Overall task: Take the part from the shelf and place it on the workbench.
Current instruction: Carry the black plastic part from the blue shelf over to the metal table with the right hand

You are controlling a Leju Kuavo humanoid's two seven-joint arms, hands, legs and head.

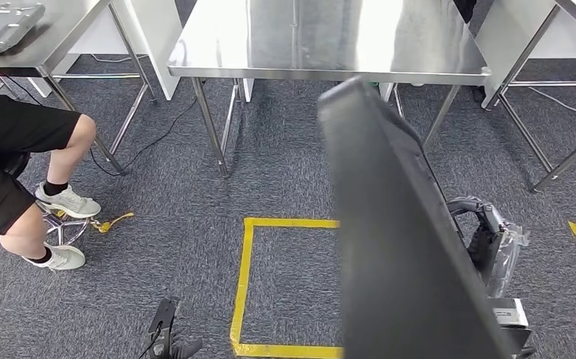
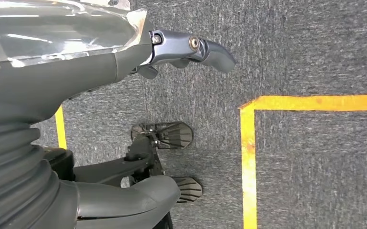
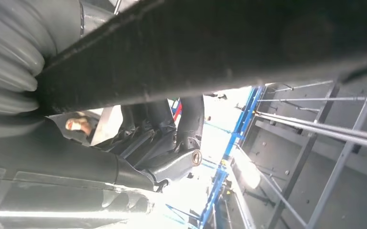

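Now | right robot hand [image 1: 487, 243] grips dark flat part [image 1: 397, 247] | left robot hand [image 2: 124, 71] released, holding nothing

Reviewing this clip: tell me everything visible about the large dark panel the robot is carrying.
The dark panel is a big, flat, matte black-grey slab with a thick edge and a rounded upper corner. It stands tilted on edge in front of the robot's right side, above the grey carpet, its top corner overlapping the edge of the steel workbench ahead. The right hand sits against its right side, apparently gripping it. In the right wrist view its rough dark edge crosses the picture.
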